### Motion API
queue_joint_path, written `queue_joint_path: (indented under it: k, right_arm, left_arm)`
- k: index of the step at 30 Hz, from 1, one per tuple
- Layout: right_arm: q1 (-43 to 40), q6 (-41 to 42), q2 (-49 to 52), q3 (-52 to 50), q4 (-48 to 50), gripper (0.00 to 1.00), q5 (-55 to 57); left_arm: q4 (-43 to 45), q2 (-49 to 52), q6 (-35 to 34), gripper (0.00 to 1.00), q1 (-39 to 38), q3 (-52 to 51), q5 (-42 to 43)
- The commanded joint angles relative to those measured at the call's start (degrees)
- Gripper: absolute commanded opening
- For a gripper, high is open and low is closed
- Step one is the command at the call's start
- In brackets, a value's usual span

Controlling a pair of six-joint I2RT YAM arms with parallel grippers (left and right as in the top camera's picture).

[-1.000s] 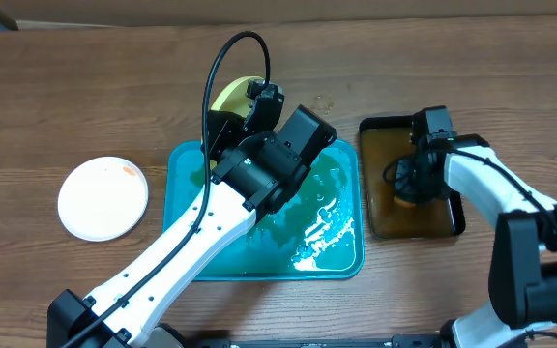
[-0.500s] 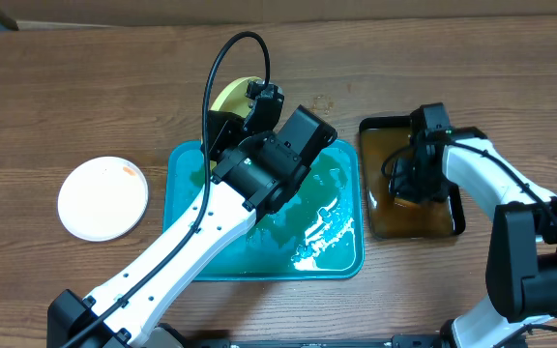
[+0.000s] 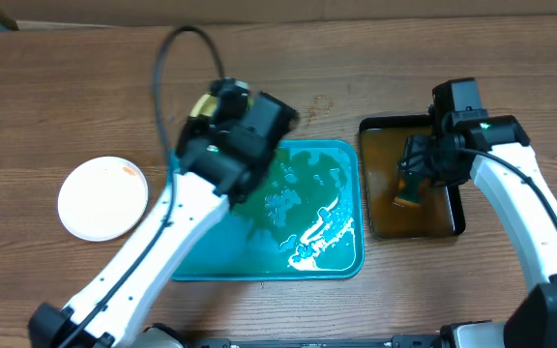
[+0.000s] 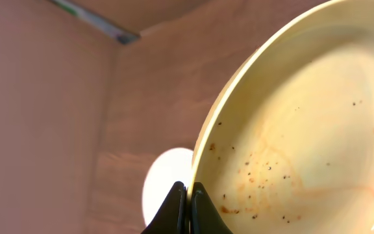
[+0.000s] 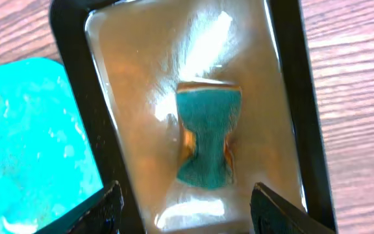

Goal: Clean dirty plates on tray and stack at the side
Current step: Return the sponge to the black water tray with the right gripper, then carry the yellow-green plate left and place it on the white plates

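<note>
Left claw [image 4: 188,195] is clamped on the speckled plate [image 4: 304,130] at its rim, seemingly raised off the counter [image 3: 66,97] near the teal tray [image 3: 341,155]; right claw [image 5: 192,211] gapes wide over the sponge [image 5: 208,140] in the black tray [image 5: 297,97]

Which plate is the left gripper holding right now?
The pale yellowish plate speckled with brown, pinched at its rim by the left gripper. The white plate lies apart on the table, left of the teal tray.
</note>
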Motion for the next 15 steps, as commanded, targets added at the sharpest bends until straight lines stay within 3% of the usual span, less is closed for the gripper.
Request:
queue_joint_path:
  k: [1,8,15]
  right_arm:
    - [-0.1,0.0,-3.9,1.1,-0.2,0.65,0.1]
    - [-0.1,0.0,-9.8,1.1,-1.6,0.65,-0.8]
    - [-0.1,-1.1,-11.0,1.1,-4.9,0.66,-1.1]
  left_arm:
    - [-0.7,-4.1,-2.4,0.04,5.6,0.5,12.8]
    - [-3.5,-5.2,-1.6,0.04,24.3,0.4,35.8]
    - [-3.6,-3.2,-0.7,0.04,42.5,0.3,45.8]
